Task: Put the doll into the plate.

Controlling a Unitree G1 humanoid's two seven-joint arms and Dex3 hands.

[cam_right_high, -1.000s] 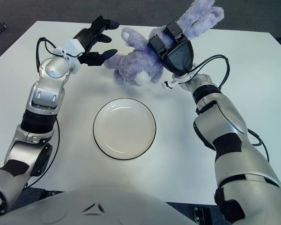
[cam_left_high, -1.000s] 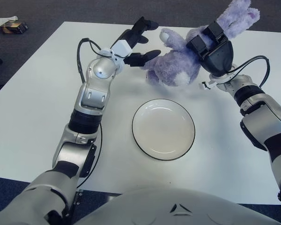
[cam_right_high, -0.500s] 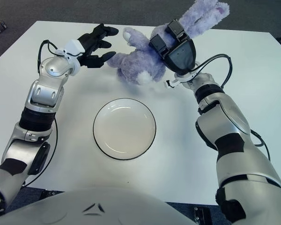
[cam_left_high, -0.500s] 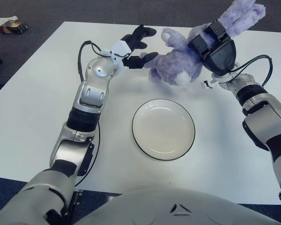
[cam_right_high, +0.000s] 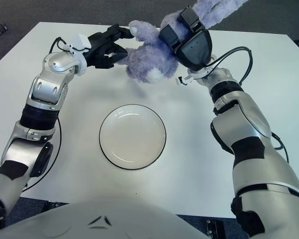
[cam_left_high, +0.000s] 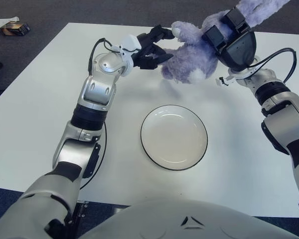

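Round white plate with a dark rim (cam_left_high: pixel 174 137) is sitting empty on the white table (cam_left_high: pixel 35 114), nearest; beyond it the purple plush rabbit doll (cam_left_high: pixel 192 57) is hanging above the table, right hand (cam_left_high: pixel 229 40) gripping its top, left hand (cam_left_high: pixel 150 47) with open fingers at its side; best to keep the right grip firm, carry it over plate centre, then lower.

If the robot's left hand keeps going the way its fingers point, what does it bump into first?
The purple plush doll. The left hand points to the robot's right, with its fingertips already at the doll's near side, seemingly touching it. The right hand grips the doll from the other side. Depth is hard to judge.
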